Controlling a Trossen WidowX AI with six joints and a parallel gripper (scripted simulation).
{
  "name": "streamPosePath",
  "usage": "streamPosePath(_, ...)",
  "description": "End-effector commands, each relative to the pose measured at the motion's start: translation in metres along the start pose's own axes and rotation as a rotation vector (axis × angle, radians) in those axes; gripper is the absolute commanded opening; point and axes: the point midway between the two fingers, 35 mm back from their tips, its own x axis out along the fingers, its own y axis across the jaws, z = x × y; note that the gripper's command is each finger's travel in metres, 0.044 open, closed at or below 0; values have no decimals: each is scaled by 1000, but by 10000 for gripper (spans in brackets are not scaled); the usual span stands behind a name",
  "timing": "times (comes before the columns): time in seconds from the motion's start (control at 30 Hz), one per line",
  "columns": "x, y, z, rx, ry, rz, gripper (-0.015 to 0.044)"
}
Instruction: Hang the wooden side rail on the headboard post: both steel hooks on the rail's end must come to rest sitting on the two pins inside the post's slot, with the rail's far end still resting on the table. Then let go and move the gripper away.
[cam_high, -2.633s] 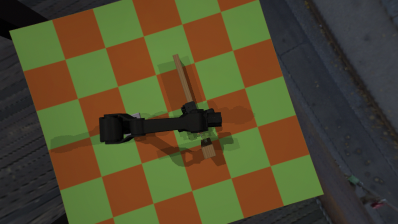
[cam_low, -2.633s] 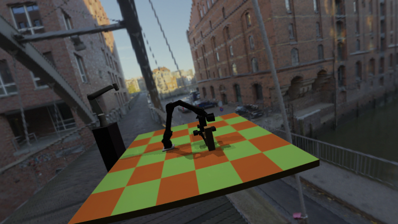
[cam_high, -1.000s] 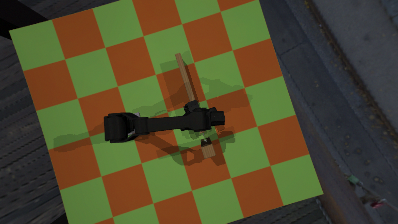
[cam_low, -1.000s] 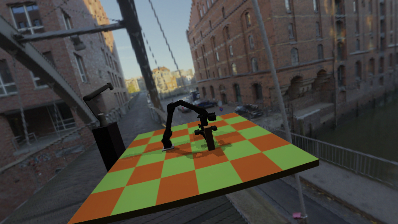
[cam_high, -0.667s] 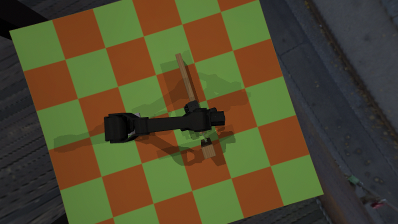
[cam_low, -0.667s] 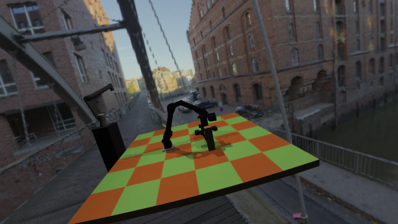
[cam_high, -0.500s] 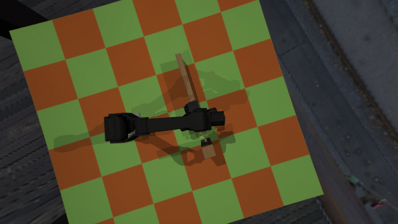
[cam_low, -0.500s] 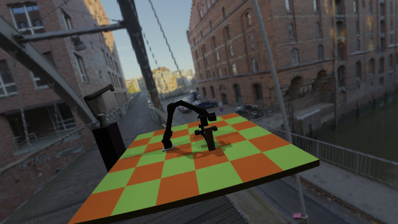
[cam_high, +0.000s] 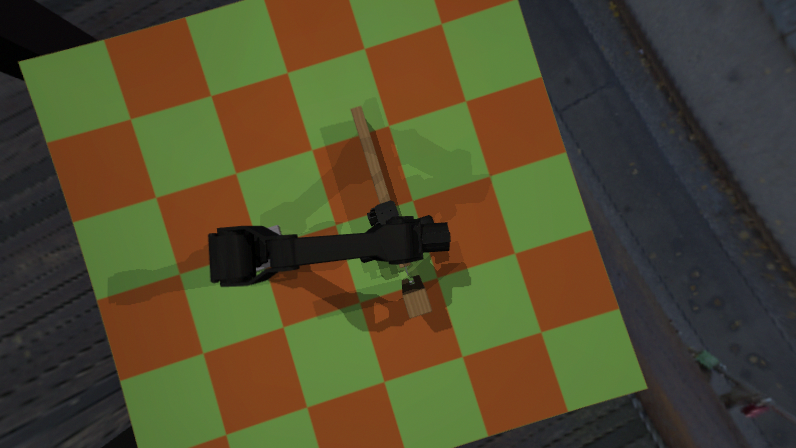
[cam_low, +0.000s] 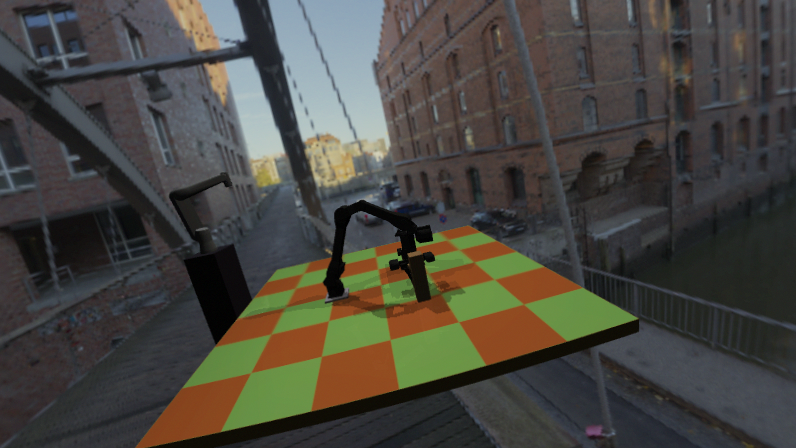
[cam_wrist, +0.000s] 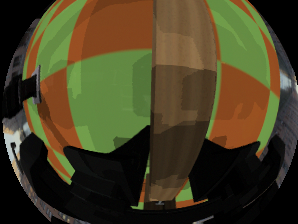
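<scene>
The wooden side rail (cam_high: 368, 150) (cam_wrist: 180, 95) runs from the upper part of the top view to below the arm. The headboard post (cam_high: 416, 303) (cam_low: 420, 281) stands upright on the table, with a dark top part facing the rail. My gripper (cam_wrist: 165, 129) is shut on the rail near its post end, one finger on each side. A small bright metal piece shows at the post's dark part in the top view. Whether the hooks sit on the pins is hidden. I cannot tell whether the rail's far end touches the table.
The orange and green checkered table (cam_high: 256, 361) (cam_low: 428, 356) lies under everything. The arm (cam_high: 334, 248) (cam_low: 337, 244) reaches across from its base. A dark pedestal (cam_low: 214, 289) with another arm-like shape stands beyond the table's left edge in the exterior view.
</scene>
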Motion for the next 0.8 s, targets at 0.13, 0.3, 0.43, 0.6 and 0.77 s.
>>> streamPosePath(0.13, -5, -1, 0, 2, -2, -9, 0)
streamPosePath(0.3, -6, -1, 0, 2, -2, -9, 0)
streamPosePath(0.43, -6, -1, 0, 2, -2, -9, 0)
streamPosePath(0.6, -7, -1, 0, 2, -2, -9, 0)
streamPosePath(0.77, -8, -1, 0, 2, -2, -9, 0)
